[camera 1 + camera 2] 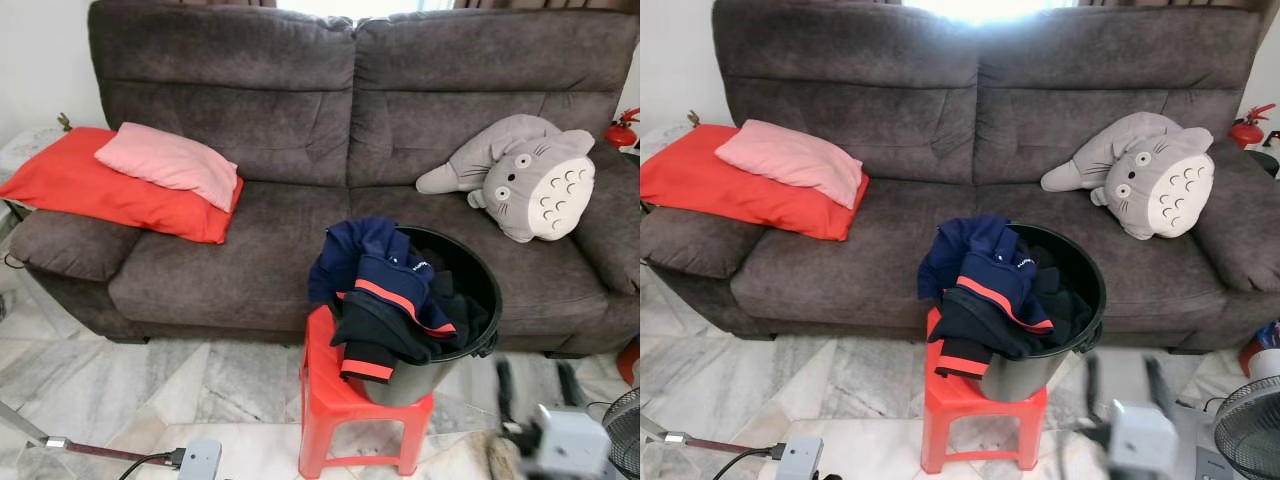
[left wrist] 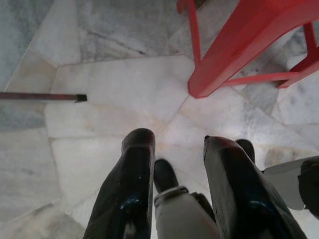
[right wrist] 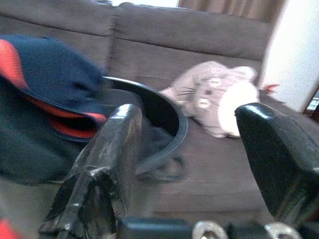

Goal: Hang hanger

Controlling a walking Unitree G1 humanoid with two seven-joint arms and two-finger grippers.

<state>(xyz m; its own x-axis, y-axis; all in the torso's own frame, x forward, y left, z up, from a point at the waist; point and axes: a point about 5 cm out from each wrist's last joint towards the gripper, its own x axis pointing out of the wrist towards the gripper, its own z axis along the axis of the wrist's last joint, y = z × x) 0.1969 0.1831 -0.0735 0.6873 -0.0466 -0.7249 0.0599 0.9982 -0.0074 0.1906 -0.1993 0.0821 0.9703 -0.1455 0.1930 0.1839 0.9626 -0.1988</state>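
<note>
hanger not located, task at start

hanger unseen among frames; position cannot be told. nothing hung yet, all steps left. right gripper (image 3: 187, 164) raised toward black bucket (image 1: 470, 300), jaws wide, empty. left gripper (image 2: 182, 194) low over marble floor (image 2: 99, 99), jaws apart, empty. clothes (image 1: 380, 290) heaped in bucket on red stool (image 1: 330, 400). behind: grey sofa (image 1: 260, 110), red and pink cushions (image 1: 150, 175), plush toy (image 1: 530, 175).
</note>
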